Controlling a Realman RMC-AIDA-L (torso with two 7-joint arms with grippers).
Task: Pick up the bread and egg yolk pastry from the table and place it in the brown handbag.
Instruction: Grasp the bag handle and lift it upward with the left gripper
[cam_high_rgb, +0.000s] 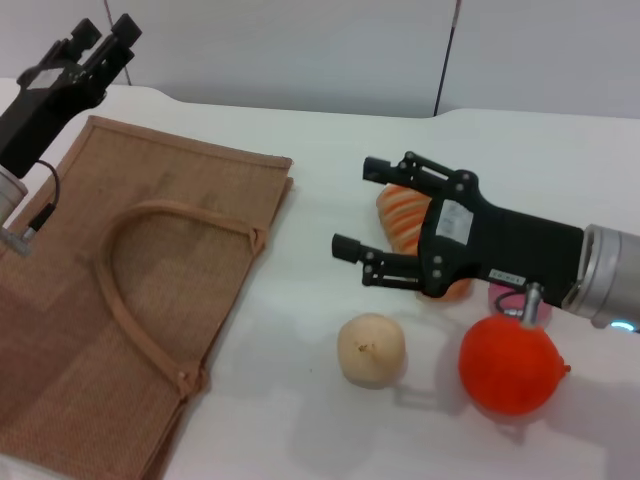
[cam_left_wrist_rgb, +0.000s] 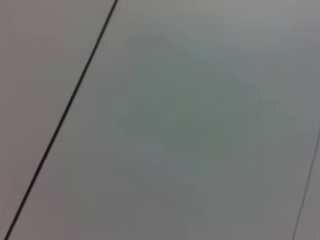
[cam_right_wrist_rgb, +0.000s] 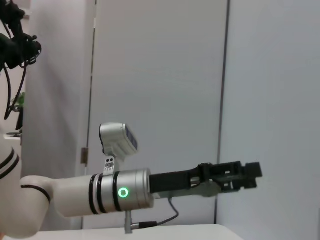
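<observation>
Here the right gripper (cam_high_rgb: 360, 207) reaches in from the right over the white table (cam_high_rgb: 300, 420), its two black fingers (cam_high_rgb: 385, 170) spread wide with nothing between them. Close behind its body, toward the wrist, sits a smooth bright orange fruit (cam_high_rgb: 508, 365), round with a small pointed tip, and a sliver of something pink (cam_high_rgb: 502, 297) shows just past it, mostly hidden by the arm. Neither lies in the gap of the fingers.

The bread (cam_high_rgb: 402, 215), a twisted loaf striped orange and cream, lies under the gripper, between the two fingers as the head view shows it; the black palm covers its nearer end, and contact cannot be judged. The pastry (cam_high_rgb: 371, 349), a pale beige ball with a small brown speck and a matt, slightly rough skin, rests on the table just outside the lower finger, near the fruit but apart from it.

Well beyond the fingertips lies the handbag (cam_high_rgb: 100, 300), flat, tan, coarsely woven, its loop handle (cam_high_rgb: 130, 310) curved across it.

The left gripper (cam_high_rgb: 95, 50) is raised above the bag's far corner; its fingers look close together with nothing held, and the right wrist view shows the same (cam_right_wrist_rgb: 240, 177).
</observation>
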